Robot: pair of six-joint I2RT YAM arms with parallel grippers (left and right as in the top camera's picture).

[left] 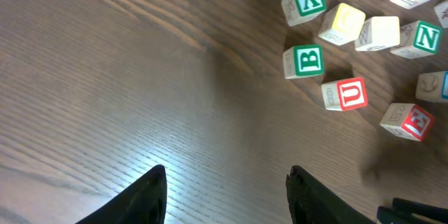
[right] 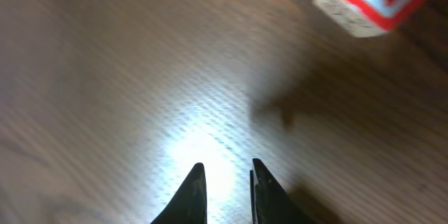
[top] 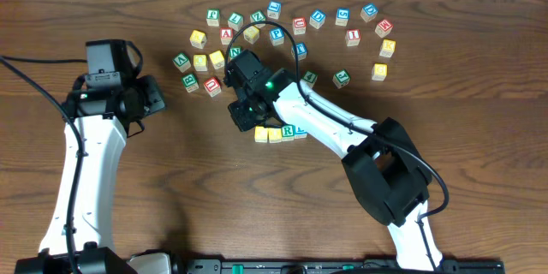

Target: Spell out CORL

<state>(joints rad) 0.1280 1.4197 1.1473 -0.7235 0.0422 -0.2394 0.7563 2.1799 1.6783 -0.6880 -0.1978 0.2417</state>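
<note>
The right gripper (right: 225, 182) hangs low over bare table (right: 105, 77), its two dark fingers only narrowly parted with nothing between them. Its view is blurred. A red-and-white block (right: 371, 0) is cut off by the far right corner, so its letter cannot be read.

From overhead, this right gripper (top: 242, 113) sits just to the far left of a short row of blocks near the middle of the table (top: 479, 94). The row runs left to right: a yellow block (top: 261, 134), a second yellow block (top: 276, 134), a green-lettered block (top: 288, 130) that looks like an R, and a blue-edged block (top: 300, 129). The faces of the two yellow ones are too small to read, and the arm partly covers the far edge of the row.

The left gripper (left: 227, 189) is half open and empty above bare wood, with only its fingertips (left: 150, 196) in view. Beyond it to the right lie a green A (left: 304, 3), a green B (left: 303, 61), a red U (left: 344, 94), a green N (left: 420, 38) and a tilted red block (left: 407, 121), possibly an E. Overhead, the left gripper (top: 152, 98) is at the left, well apart from the row. The loose letters scatter across the far side.
</note>
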